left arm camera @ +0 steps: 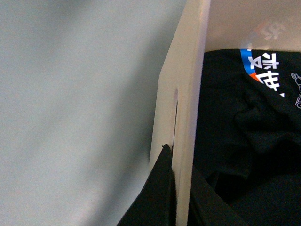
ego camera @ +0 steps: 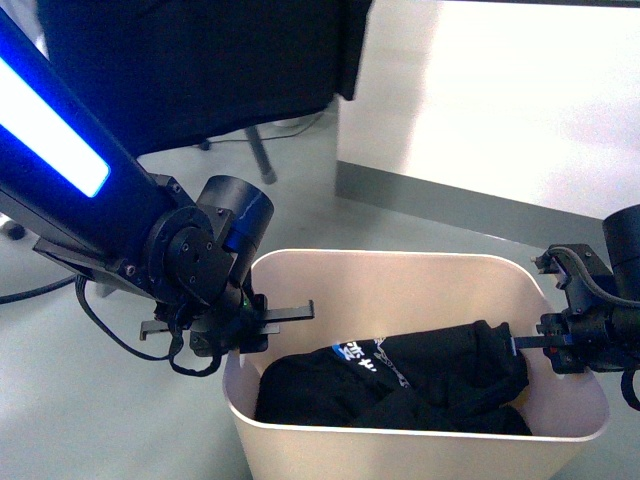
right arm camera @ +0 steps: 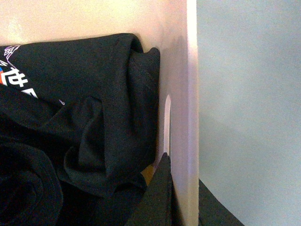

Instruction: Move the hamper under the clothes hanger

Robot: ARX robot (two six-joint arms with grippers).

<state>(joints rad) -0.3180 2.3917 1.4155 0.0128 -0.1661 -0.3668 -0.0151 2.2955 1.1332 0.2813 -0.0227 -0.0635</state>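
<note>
The beige hamper [ego camera: 400, 262] stands on the grey floor close in front of me, with black clothes [ego camera: 400, 385] bearing a blue and white print inside. My left gripper [ego camera: 262, 322] is shut on its left short wall [left arm camera: 188, 94], one finger on each side, just by the slot handle [left arm camera: 175, 113]. My right gripper [ego camera: 545, 345] is shut the same way on the right short wall [right arm camera: 192, 94], beside that wall's slot [right arm camera: 167, 117]. The clothes hanger's bar is out of view. Only an angled grey leg [ego camera: 258, 150] under dark hanging cloth [ego camera: 200, 60] shows at the back.
A white wall panel [ego camera: 480, 100] with a grey baseboard [ego camera: 440, 200] runs behind the hamper to the right. Bare grey floor [ego camera: 100, 400] lies to the left, with a dark cable [ego camera: 30, 292] at the left edge.
</note>
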